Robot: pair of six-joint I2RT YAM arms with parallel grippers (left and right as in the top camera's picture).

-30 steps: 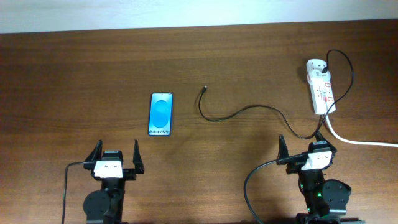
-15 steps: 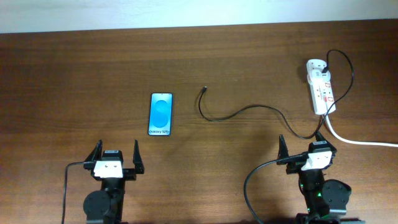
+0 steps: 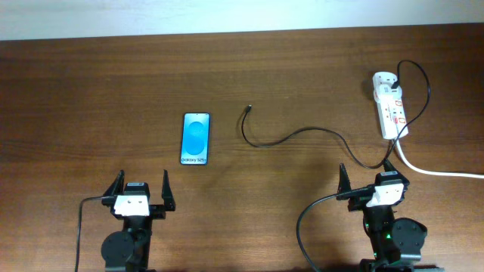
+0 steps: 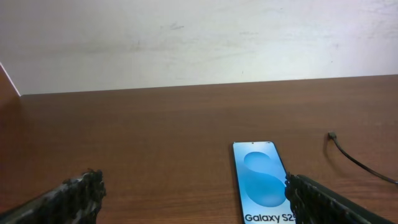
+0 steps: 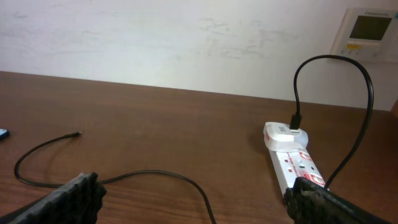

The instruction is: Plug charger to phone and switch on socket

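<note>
Phone [image 3: 196,138] first: where does it lie?

Flat on the brown table [image 3: 91,83], screen up and lit blue, its long side running away from the arms. It sits ahead of the left gripper [image 3: 141,187] and a little to that gripper's right, well apart from it

And that claw?

Released: in the left wrist view both black fingers [image 4: 71,198] are spread wide with nothing between them, and the phone shows just beside the right-hand one

Where is the charger [image 3: 302,131]?

Its thin black cable curls across the table between the phone and the socket [image 3: 389,106]. The small connector tip [image 3: 248,109] lies on the wood to the right of the phone, near it but not touching, so it is not yet plugged into the phone. The other end loops up and over to a black plug [image 5: 295,123] seated in the rounded far end of the white strip

The socket itself?

On the right side of the table, ahead of the right gripper [image 3: 368,175], with its thick white cord [image 3: 435,172] trailing off the right edge. The red switches are too small to tell whether they are on or off

Right claw?

Also released, jaws wide and empty, near the table's front edge; the black cable passes close in front of it
</note>
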